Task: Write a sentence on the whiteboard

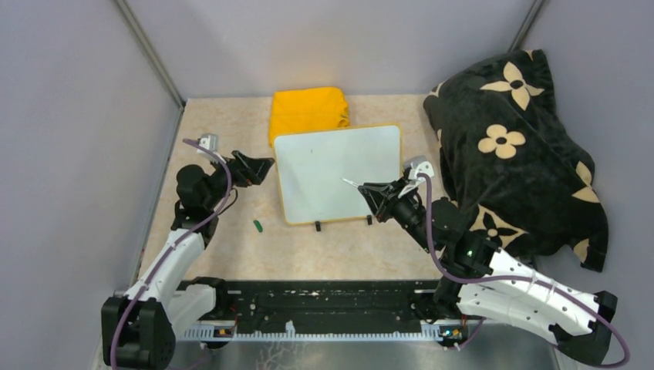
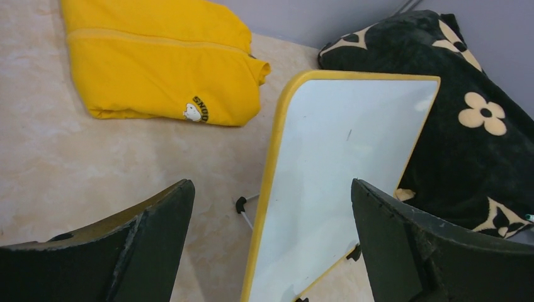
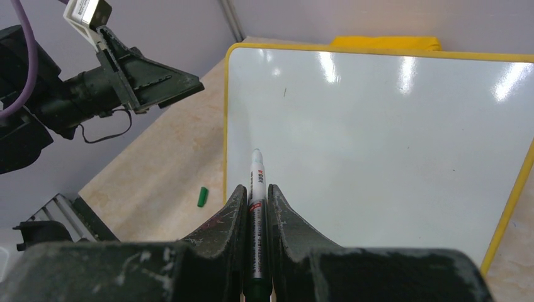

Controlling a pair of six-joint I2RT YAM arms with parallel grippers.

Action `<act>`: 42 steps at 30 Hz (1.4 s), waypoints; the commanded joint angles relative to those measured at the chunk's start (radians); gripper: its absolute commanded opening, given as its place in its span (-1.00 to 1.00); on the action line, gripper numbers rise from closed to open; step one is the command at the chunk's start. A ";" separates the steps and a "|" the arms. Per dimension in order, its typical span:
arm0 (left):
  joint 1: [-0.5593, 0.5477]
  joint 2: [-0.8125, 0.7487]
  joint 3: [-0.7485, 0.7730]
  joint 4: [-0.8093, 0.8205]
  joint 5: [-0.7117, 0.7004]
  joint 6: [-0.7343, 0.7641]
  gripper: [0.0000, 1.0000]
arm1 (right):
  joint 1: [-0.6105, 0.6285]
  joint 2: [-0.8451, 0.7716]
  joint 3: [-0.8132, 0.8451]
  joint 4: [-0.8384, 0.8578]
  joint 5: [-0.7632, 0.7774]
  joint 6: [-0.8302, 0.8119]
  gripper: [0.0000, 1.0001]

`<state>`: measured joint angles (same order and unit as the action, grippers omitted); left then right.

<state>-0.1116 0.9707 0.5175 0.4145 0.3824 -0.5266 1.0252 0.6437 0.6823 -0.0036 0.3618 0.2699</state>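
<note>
Readable only as "SNOO", dark letters curving beside a small white figure on the yellow cloth; red print on the marker too small to read.

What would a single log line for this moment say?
left gripper open at whiteboard left edge | right gripper shut on marker, tip over board | nothing written yet | green cap on table

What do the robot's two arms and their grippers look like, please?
The left arm and right arm each have white shell links near the base, black joints further up, a looping purple cable and a small white box at the wrist. A green light glows on the right arm. The left gripper and right gripper have black, wedge-shaped, scuffed fingers.
</note>
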 commanded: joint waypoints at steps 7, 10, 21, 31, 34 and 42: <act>-0.082 0.038 0.046 -0.003 -0.006 0.027 0.98 | 0.006 -0.018 0.008 0.042 -0.018 0.005 -1.00; -0.076 0.053 0.061 -0.014 0.028 0.117 0.98 | 0.006 -0.021 0.008 0.041 -0.019 0.007 -1.00; -0.005 0.218 -0.020 0.314 0.456 0.000 0.92 | 0.005 -0.036 0.010 0.025 -0.020 0.015 -1.00; 0.001 0.373 -0.037 0.458 0.570 -0.028 0.83 | 0.006 -0.031 0.000 0.041 -0.063 0.052 -1.00; 0.015 0.425 -0.044 0.519 0.606 -0.040 0.79 | 0.006 -0.022 -0.002 0.048 -0.072 0.062 -1.00; 0.045 0.559 -0.036 0.667 0.710 -0.071 0.64 | 0.006 0.000 -0.005 0.073 -0.102 0.081 -1.00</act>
<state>-0.0814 1.4807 0.4774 0.9432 0.9966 -0.5819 1.0252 0.6331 0.6739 0.0139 0.2863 0.3336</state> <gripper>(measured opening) 0.832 0.120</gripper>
